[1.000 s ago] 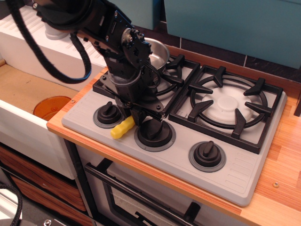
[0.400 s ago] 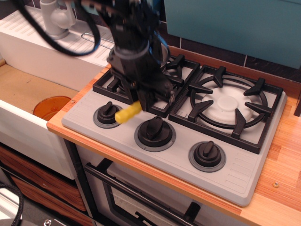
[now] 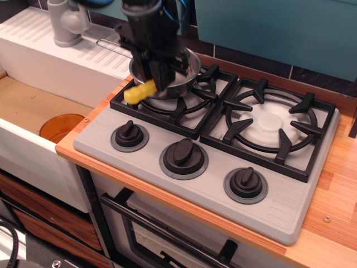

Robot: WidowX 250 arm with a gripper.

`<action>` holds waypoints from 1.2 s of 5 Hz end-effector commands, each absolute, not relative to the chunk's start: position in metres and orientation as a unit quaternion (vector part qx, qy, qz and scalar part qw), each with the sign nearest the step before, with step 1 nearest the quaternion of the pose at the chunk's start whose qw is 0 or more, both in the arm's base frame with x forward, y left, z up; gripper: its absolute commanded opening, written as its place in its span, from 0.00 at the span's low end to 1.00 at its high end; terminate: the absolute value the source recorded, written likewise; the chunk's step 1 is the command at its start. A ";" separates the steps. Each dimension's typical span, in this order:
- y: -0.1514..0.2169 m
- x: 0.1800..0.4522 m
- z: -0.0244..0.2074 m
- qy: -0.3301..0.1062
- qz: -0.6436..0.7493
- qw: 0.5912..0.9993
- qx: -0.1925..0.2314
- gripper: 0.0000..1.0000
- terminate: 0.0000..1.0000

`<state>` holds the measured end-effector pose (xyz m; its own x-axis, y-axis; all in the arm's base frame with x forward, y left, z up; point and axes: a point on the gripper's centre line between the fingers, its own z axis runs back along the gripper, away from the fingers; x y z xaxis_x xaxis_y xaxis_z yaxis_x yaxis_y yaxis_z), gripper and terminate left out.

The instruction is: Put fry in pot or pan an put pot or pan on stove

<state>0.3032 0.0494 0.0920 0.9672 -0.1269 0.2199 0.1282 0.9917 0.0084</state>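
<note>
Fry (image 3: 139,91) in claw (image 3: 153,84) beside saucepan (image 3: 187,67)

Shiny stainless-steel saucepan (image 3: 187,70), matt yellow plastic fry (image 3: 139,91), grey plastic stove (image 3: 279,209) with matt black grates (image 3: 268,131), wood-grain counter (image 3: 334,218).

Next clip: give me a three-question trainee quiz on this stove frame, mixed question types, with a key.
1. True or false: the fry lies inside the saucepan.
2. Multiple choice: the saucepan sits on A) the left burner grate, B) the right burner grate, C) the sink.
3. Fill in: the stove has ___ black knobs along its front.

Key:
1. False; the gripper holds it in the air at the saucepan's near-left rim.
2. A
3. three
</note>
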 end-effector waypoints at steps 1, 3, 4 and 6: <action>0.068 0.340 0.115 -0.124 -0.067 0.990 -0.003 0.00 0.00; 0.070 0.372 0.099 -0.132 -0.060 0.989 -0.019 0.00 0.00; 0.073 0.375 0.090 -0.137 -0.075 0.988 -0.021 0.00 0.00; 0.083 0.377 0.087 -0.144 -0.091 0.985 -0.028 1.00 0.00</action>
